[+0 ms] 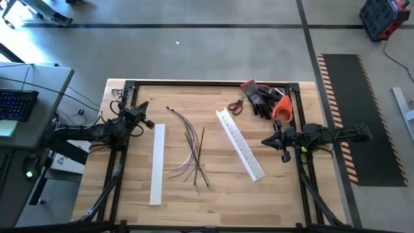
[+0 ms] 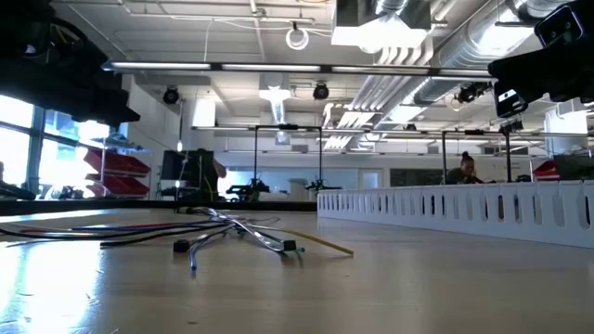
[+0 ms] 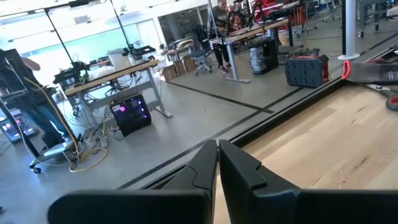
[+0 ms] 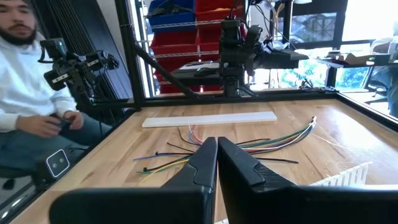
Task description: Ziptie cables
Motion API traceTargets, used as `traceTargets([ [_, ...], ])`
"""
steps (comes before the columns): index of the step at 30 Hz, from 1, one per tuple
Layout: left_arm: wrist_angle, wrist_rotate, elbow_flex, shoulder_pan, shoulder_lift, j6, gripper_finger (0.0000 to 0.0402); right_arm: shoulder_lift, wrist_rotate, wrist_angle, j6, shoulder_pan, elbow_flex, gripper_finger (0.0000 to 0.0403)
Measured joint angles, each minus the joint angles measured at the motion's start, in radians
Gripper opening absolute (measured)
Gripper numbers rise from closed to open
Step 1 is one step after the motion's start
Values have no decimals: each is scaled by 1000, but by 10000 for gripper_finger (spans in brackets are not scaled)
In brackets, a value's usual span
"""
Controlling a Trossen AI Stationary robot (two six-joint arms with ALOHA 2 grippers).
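The cables (image 1: 189, 150) lie loose in a fanned bunch on the middle of the wooden table, also seen in the low view (image 2: 232, 232) and the right wrist view (image 4: 261, 144). My left gripper (image 1: 143, 107) hovers shut near the table's far left corner, well left of the cables; its fingers (image 3: 217, 165) are closed together. My right gripper (image 1: 266, 140) hovers shut near the right edge, beyond the slotted channel, pointing toward the cables; its fingers (image 4: 217, 158) are closed together. Neither gripper holds anything.
A flat white strip (image 1: 157, 164) lies left of the cables, and a white slotted channel (image 1: 240, 144) lies slanted to their right. Scissors (image 1: 236, 105), dark gloves (image 1: 261, 98) and an orange object (image 1: 283, 108) sit at the far right corner. A person (image 4: 31, 81) sits beyond the table.
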Motion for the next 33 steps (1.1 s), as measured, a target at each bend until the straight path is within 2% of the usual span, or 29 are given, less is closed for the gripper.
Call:
traceTargets([
  [30, 0, 0, 0, 0, 0, 0, 0, 0, 0, 0, 0, 0, 0, 0],
  [33, 2, 0, 0, 0, 0, 10, 0, 0, 21, 5, -102, 0, 0, 0],
])
